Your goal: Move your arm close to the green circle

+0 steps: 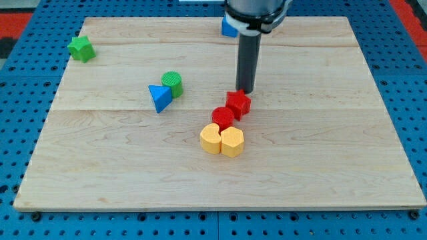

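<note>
The arm ends in a plain dark rod; it carries no claw, so there is nothing to report as spread or pressed together. The tip (pixel 245 91) stands on the wooden counter (pixel 320 160), just above and touching or nearly touching the red star-like block (pixel 238 103). The green circle (pixel 172 83), the target, sits well to the view's left of the tip, with the blue triangle (pixel 159 98) against its lower left side. A red round block (pixel 223 117) lies just below the red star-like one, and two yellow blocks (pixel 222 141) sit side by side beneath that. A green star (pixel 81 48) rests near the counter's top left corner, and a blue block (pixel 229 27) is partly hidden behind the arm at the view's top. The straight path leftward looks clear. Risks noted: a course dipping toward the view's bottom would likely drag the red blocks along; overshooting would likely knock the green circle into the blue triangle and displace both, when only an approach is required.
</note>
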`<control>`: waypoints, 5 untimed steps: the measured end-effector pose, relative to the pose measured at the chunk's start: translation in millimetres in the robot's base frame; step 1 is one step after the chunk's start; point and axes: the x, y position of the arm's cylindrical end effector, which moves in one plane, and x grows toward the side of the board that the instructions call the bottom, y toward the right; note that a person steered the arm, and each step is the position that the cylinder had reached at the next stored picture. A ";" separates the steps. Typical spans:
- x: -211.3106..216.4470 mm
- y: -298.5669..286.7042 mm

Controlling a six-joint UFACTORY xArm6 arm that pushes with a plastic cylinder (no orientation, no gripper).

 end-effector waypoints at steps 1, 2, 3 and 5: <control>9.5 20.8; 45.1 35.3; 34.1 49.7; 0.8 65.7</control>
